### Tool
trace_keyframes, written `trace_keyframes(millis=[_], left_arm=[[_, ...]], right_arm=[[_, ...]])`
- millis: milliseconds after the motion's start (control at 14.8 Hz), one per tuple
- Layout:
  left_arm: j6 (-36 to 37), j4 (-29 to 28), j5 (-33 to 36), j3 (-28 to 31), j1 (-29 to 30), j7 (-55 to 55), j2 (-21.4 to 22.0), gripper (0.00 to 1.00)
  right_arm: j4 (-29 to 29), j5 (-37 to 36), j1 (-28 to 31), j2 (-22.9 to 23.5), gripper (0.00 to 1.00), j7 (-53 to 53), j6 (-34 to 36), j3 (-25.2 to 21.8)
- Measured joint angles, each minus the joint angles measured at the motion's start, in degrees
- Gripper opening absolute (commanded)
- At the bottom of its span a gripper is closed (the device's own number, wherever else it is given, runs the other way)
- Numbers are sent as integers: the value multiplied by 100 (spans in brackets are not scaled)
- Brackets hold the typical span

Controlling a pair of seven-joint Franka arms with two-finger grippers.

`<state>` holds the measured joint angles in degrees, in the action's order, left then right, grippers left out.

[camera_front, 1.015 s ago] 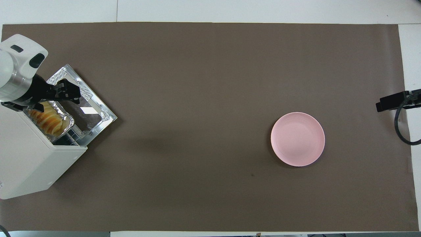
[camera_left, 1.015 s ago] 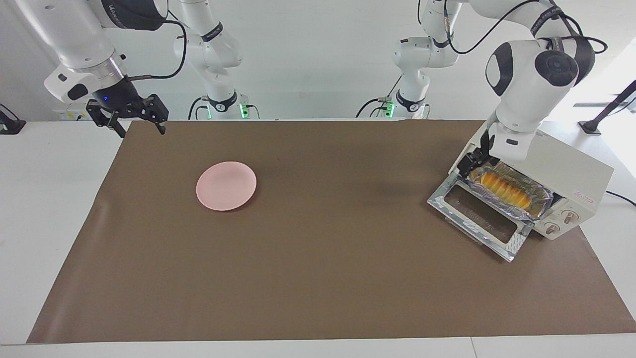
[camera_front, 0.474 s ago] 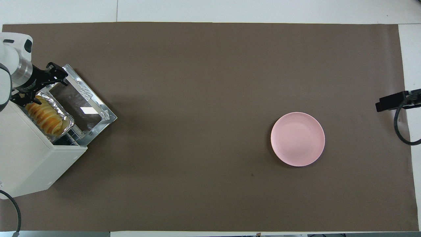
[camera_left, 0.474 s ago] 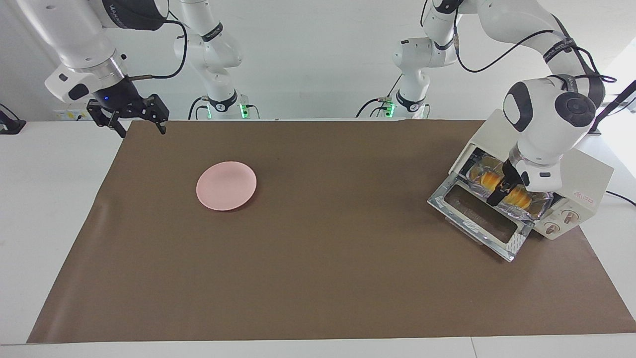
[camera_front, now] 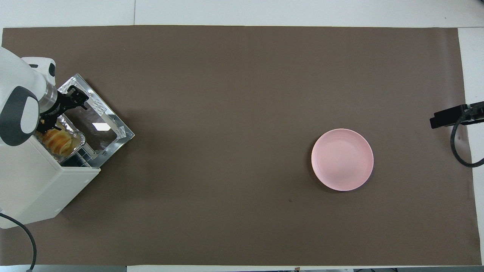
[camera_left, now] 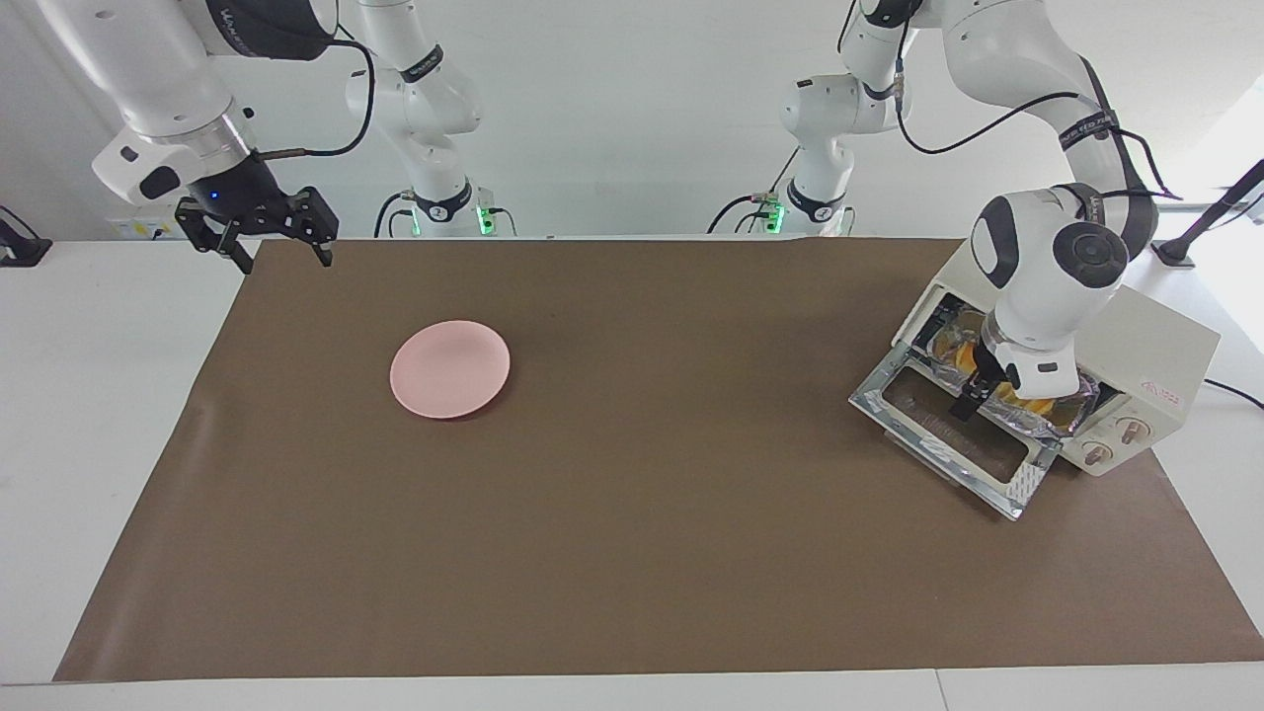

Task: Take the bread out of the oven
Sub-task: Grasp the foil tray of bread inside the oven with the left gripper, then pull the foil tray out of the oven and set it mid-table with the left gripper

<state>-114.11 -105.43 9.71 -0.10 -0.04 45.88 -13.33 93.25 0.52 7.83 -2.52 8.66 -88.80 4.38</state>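
**Table and what sits on it**

White table [camera_left: 89,415] under a brown mat [camera_left: 632,533]. On the mat: pink plate [camera_left: 450,369] toward the right arm's end; cream oven [camera_left: 1136,375], door down, at the left arm's end, partly off the mat's edge.

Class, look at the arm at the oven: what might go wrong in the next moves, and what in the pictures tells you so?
1. The left gripper is at the bread, which lies in a loose foil tray; the tray might lift with it.
2. The open oven door lies just under the gripper; a low pull-out could strike it.
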Motion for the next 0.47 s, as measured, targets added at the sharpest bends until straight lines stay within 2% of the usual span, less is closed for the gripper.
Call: trace_keyframes(millis=[68, 135, 271, 474], left_arm=[[-35, -29, 2, 1, 40, 0, 1, 48], [-59, -53, 4, 4, 77, 0, 1, 41], [-101, -140, 6, 4, 120, 0, 2, 34], [-207, -323, 8, 8, 133, 0, 6, 0]], right_arm=[[0, 0, 0, 0, 100, 0, 0, 12], [0, 0, -1, 0, 100, 0, 0, 19], [0, 0, -1, 0, 100, 0, 0, 22], [0, 0, -1, 0, 100, 0, 0, 22]])
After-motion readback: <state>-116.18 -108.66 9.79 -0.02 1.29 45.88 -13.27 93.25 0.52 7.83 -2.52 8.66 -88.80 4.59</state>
